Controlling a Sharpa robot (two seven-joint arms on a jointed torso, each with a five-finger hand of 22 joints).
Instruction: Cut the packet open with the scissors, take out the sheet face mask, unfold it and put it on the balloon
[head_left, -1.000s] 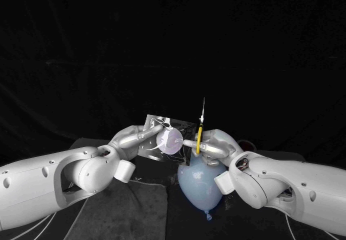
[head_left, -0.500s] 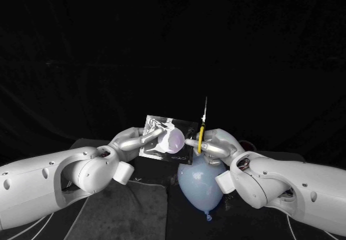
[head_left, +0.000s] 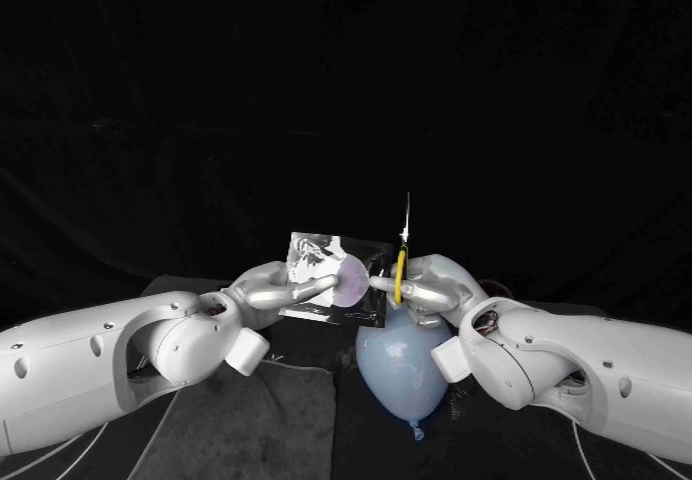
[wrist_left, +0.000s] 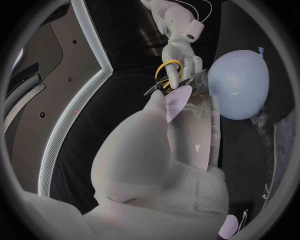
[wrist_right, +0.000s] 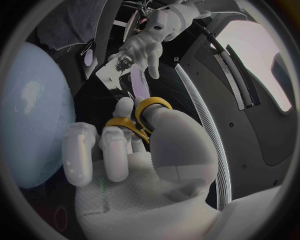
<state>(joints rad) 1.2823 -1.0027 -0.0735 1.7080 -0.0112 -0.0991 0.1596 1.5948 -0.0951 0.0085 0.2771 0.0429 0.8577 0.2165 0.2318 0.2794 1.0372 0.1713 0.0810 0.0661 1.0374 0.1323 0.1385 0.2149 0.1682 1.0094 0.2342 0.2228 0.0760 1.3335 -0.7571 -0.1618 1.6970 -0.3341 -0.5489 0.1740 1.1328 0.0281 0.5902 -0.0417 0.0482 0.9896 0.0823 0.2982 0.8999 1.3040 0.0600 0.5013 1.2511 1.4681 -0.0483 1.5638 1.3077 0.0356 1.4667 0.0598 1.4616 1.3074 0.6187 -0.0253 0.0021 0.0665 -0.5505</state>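
Observation:
In the head view my left hand (head_left: 281, 290) holds the shiny printed packet (head_left: 325, 270) upright above the table. My right hand (head_left: 433, 285) grips the yellow-handled scissors (head_left: 400, 265), blades pointing straight up beside the packet's right edge. The pale blue balloon (head_left: 401, 365) lies below both hands, knot toward me. The left wrist view shows the packet (wrist_left: 194, 130) pinched in my left hand (wrist_left: 150, 150), with the scissors (wrist_left: 167, 70) and my right hand (wrist_left: 181, 52) beyond its far edge and the balloon (wrist_left: 240, 85) beside them. In the right wrist view, my right hand (wrist_right: 137, 150) has fingers through the scissors' handles (wrist_right: 150, 107).
A grey cloth (head_left: 260, 420) covers the table under my arms, with thin white cables hanging to either side of it. Black backdrop lies beyond the hands. Both white forearms crowd the space around the balloon.
My left hand has dropped slightly and brought the packet a little closer to the scissors. The scissors stay upright in my right hand, almost unmoved.

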